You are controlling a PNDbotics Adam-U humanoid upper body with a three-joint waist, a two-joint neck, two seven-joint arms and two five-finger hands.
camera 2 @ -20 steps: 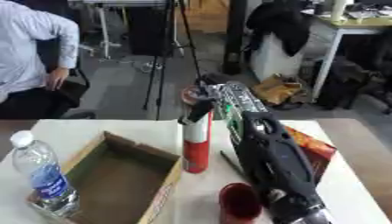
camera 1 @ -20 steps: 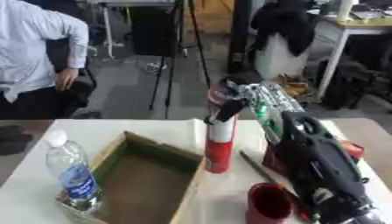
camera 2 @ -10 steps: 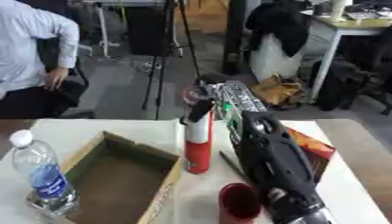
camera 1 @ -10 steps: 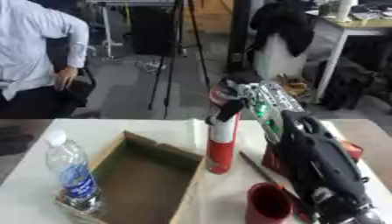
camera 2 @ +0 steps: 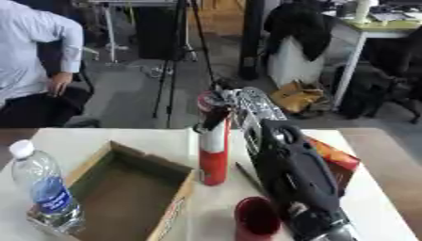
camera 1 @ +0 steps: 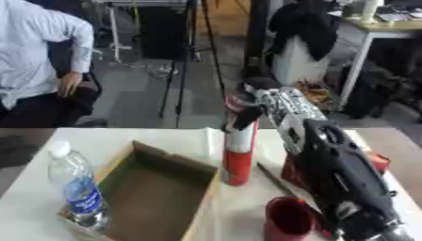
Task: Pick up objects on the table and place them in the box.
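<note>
A tall red and white can (camera 1: 239,155) stands upright on the table just right of the open cardboard box (camera 1: 161,193). My right hand (camera 1: 251,106) is at the can's top, its dark fingers curled round the cap, with the black arm running down to the lower right. A clear water bottle (camera 1: 76,190) with a blue label stands at the box's near left corner. A dark red cup (camera 1: 288,219) sits near the front, beside my arm. A red packet (camera 2: 334,160) shows behind the arm. My left hand shows in neither view.
A thin dark stick (camera 1: 276,181) lies on the table between the can and the cup. Beyond the table's far edge are a seated person, tripod legs and a desk.
The can and my right hand have shifted slightly. Box, bottle and cup stay where they were.
</note>
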